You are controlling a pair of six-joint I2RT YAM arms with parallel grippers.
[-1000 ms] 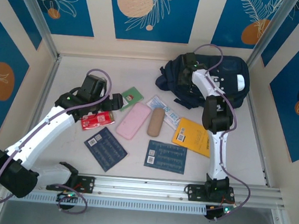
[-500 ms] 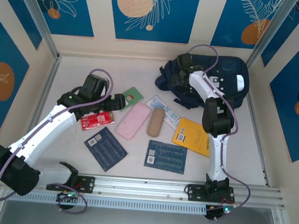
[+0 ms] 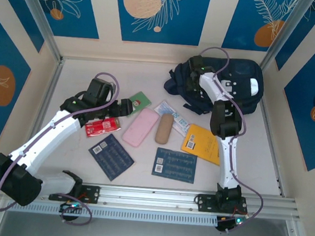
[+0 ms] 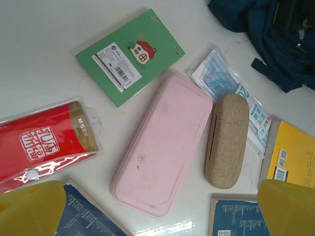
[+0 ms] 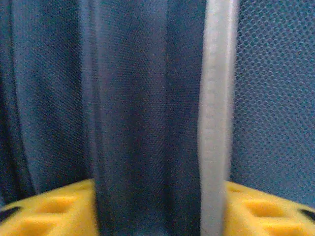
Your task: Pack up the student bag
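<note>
The student bag (image 3: 236, 84), dark navy with white patches, lies at the back right of the table. My right gripper (image 3: 194, 71) is pressed into its left end. In the right wrist view a fold of navy fabric (image 5: 142, 123) with a white strip (image 5: 216, 123) fills the gap between the yellow fingers (image 5: 54, 211), and the right gripper (image 5: 160, 196) is closing on the bag. My left gripper (image 3: 126, 106) hangs open above a pink case (image 4: 165, 145), with nothing between its fingers (image 4: 32, 209). The bag's corner (image 4: 280, 44) shows at the upper right of the left wrist view.
On the table lie a green notebook (image 3: 139, 102), a red packet (image 3: 102, 126), a brown case (image 3: 163, 128), a blue-white packet (image 3: 173, 115), a yellow book (image 3: 202, 143) and two dark blue booklets (image 3: 111, 156) (image 3: 174, 165). Walls close in left, back and right.
The right gripper's jaws have narrowed onto the bag's fabric and it has pushed slightly deeper at the bag's left end. The left arm has barely shifted.
</note>
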